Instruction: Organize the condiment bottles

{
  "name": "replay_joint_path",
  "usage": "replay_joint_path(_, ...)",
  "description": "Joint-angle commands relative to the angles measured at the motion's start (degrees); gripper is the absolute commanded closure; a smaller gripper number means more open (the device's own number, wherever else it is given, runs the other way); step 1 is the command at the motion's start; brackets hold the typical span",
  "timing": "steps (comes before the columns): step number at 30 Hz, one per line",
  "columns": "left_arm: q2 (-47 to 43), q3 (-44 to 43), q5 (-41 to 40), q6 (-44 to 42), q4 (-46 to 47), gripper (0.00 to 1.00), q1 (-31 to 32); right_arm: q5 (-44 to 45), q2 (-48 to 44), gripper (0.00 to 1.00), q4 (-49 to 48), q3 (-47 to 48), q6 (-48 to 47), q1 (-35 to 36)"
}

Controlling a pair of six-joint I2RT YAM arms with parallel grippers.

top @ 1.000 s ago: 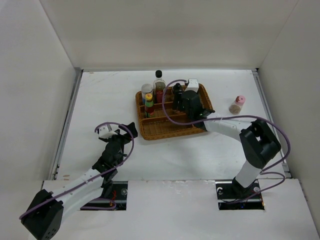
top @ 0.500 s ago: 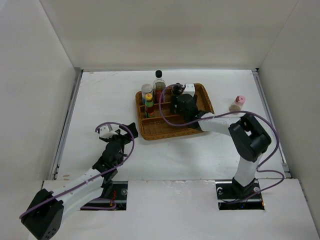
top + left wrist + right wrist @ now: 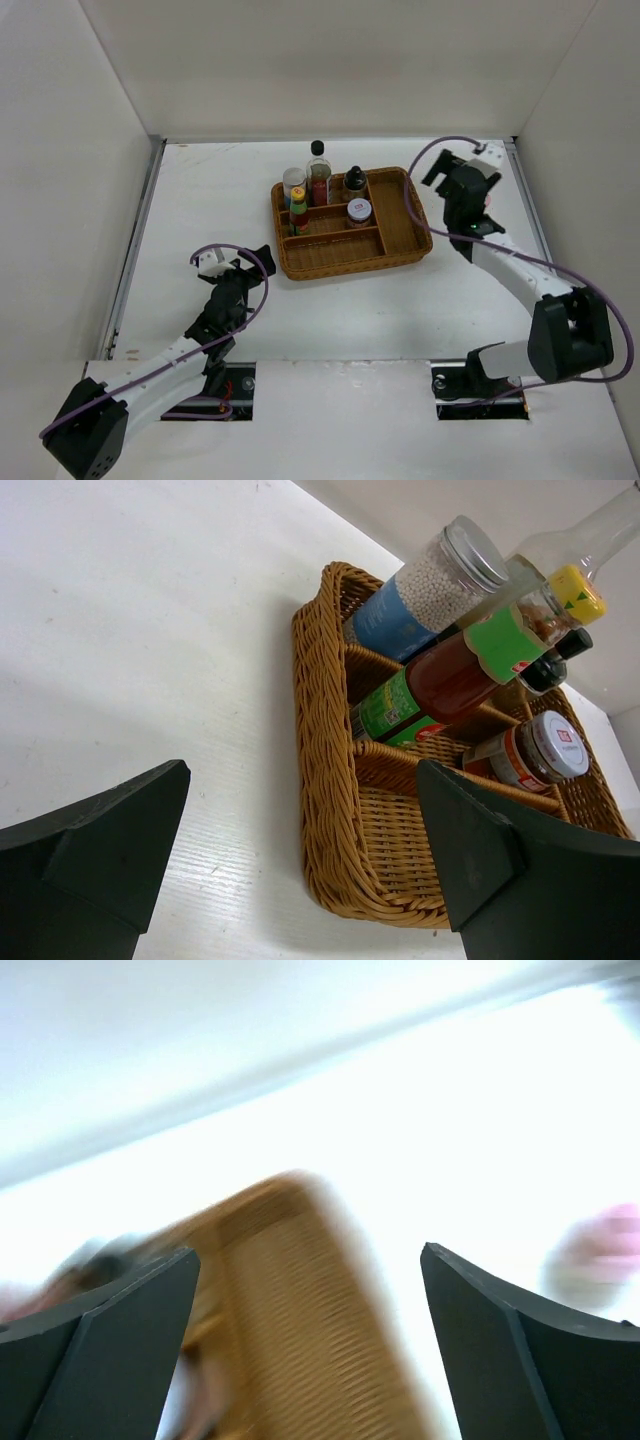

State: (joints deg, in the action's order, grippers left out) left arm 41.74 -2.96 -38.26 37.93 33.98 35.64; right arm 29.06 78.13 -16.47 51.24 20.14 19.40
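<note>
Top external: five bottles stand in the wicker tray (image 3: 395, 245): white-lidded jar (image 3: 293, 180), yellow-capped red sauce (image 3: 298, 208) and tall black-capped bottle (image 3: 318, 170) at its left, dark-capped shaker (image 3: 354, 182) and second white-lidded jar (image 3: 359, 211) mid-tray. Pink-capped bottle (image 3: 598, 1252), blurred, is outside the tray on its right, near the right gripper (image 3: 308, 1260), fingers wide, empty. Left gripper (image 3: 300, 775) is on the tray's near-left, fingers wide, empty.

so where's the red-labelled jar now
Top view: the red-labelled jar stands inside the wicker tray, near its centre, just in front of the dark-capped shaker and right of the yellow-capped bottle.
</note>
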Motion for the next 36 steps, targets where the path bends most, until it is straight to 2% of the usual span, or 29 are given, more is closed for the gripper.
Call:
replay_joint_path(1,-0.2,2.3,0.7,0.3,2.3,0.00,-0.3,8.5,0.6,0.00,2.9,-0.6,0.1,-7.3)
replay_joint_path(3,0.9,1.9,0.7,0.3,2.4,0.00,-0.1,10.4,2.7,0.00,5.1,1.0,0.0,-11.7)
replay_joint_path(6,0.9,1.8,1.1,0.3,2.5,0.00,-0.1,7.9,9.0,0.00,7.8,5.3,-0.5,-16.0)
replay_joint_path(13,-0.2,2.3,1.2,0.3,2.2,0.00,-0.4,1.8,18.2,0.01,9.1,10.4,-0.2,-19.5)
replay_joint_path(15,-0.1,2.3,0.9,0.3,2.5,0.00,-0.5,1.1,19.1,0.08,8.9,10.7,-0.1,-19.9)
replay_joint_path(16,0.7,2.0,0.9,0.3,2.5,0.00,-0.4,0.7,19.2,0.14,8.8,10.5,0.1,-20.1)
replay_joint_path(17,1.4,1.7,1.2,0.3,2.5,0.00,-0.4,0.6,19.3,0.24,8.5,10.4,0.2,-20.1)
replay_joint_path(21,1.0,1.8,1.3,0.3,2.5,0.00,-0.5,1.5,18.0,0.48,8.0,8.7,0.5,-19.9)
replay_joint_path(22,0.9,1.9,1.0,0.3,2.5,0.00,-0.5,2.7,16.5,0.52,7.6,7.6,0.6,-19.5)
replay_joint_path(26,0.9,1.9,1.3,0.3,2.5,0.00,-0.6,5.4,7.9,0.57,5.4,4.1,0.1,-13.7)
replay_joint_path(31,1.4,1.7,1.1,0.2,2.6,0.00,-0.4,5.3,-3.2,0.58,3.7,3.3,-2.0,1.1)
replay_joint_path(36,0.9,2.0,0.9,0.3,2.6,0.00,-0.7,1.3,-0.5,0.54,0.3,8.9,-4.5,15.3)
